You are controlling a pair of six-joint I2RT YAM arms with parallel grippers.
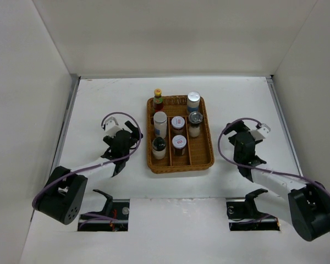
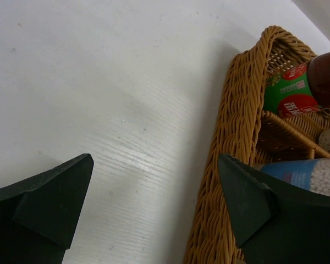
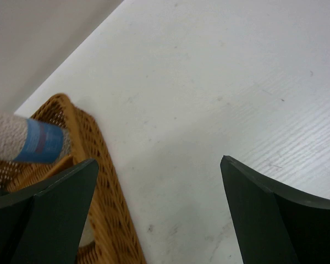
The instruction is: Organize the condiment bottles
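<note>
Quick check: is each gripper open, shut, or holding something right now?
Left gripper: open, holding nothing.
Right gripper: open, holding nothing.

Each arm shows a chunky black rounded base point(image 1: 60, 195), a slim white tube link point(image 1: 91, 164) and black wrist blocks. Thin purple cables point(image 1: 120, 114) loop off both, and up close the matte dark wedge-shaped fingers point(image 2: 44, 209) look sharp-edged.

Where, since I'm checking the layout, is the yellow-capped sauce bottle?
In the top view, the sauce bottle stands in the far-left corner of the wicker tray, behind a tall white bottle.
</note>
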